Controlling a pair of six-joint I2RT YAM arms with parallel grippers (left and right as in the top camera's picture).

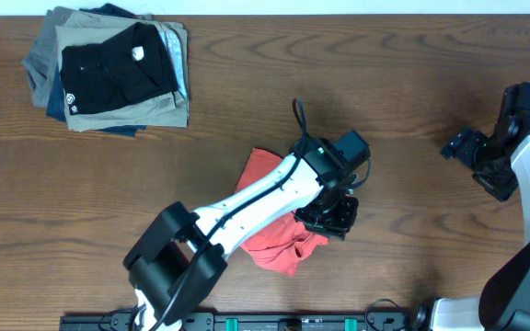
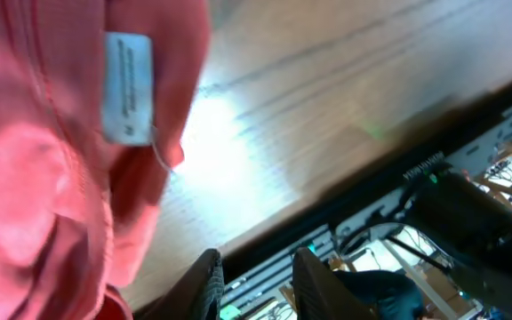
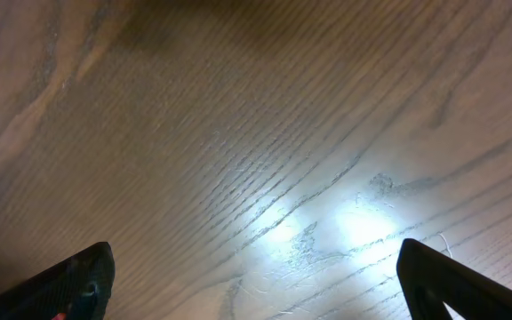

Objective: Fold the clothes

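Dark brown wood-grain table point(image 1: 412, 83), seen from above and from both wrists; surface glossy, with lamp glare in both wrist views.

Item under inspection: one coral-red T-shirt point(image 1: 279, 246); soft fabric, crumpled into an uneven bunch, not flat; it lies at the middle of the table toward the near edge, largely covered by the white left arm point(image 1: 265, 198); one lobe shows above the arm, a larger one below it. In the left wrist view the cloth fills the left side of the frame, close to the lens, with folds and a stitched seam visible.

Writing: a white neck label point(image 2: 127, 87) hangs from the cloth, rectangular, with fine grey print too blurred to read.

Left gripper point(image 1: 331, 219): over the right-hand edge of the bunch; its fingers point(image 2: 204, 284) stand narrowly apart, and the gap shows only the table edge, no cloth; red fabric sits just beside the outer face of one finger.

Right gripper point(image 1: 466, 147): well apart from the shirt, at the right side of the table; jaws fully spread over bare wood, nothing between them.

Other items: a stack point(image 1: 168, 115) of folded garments at the far left corner; black garment point(image 1: 113, 69) on top, carrying a small white tag point(image 1: 138, 52) and a small round white mark point(image 1: 70, 103); neither legible.
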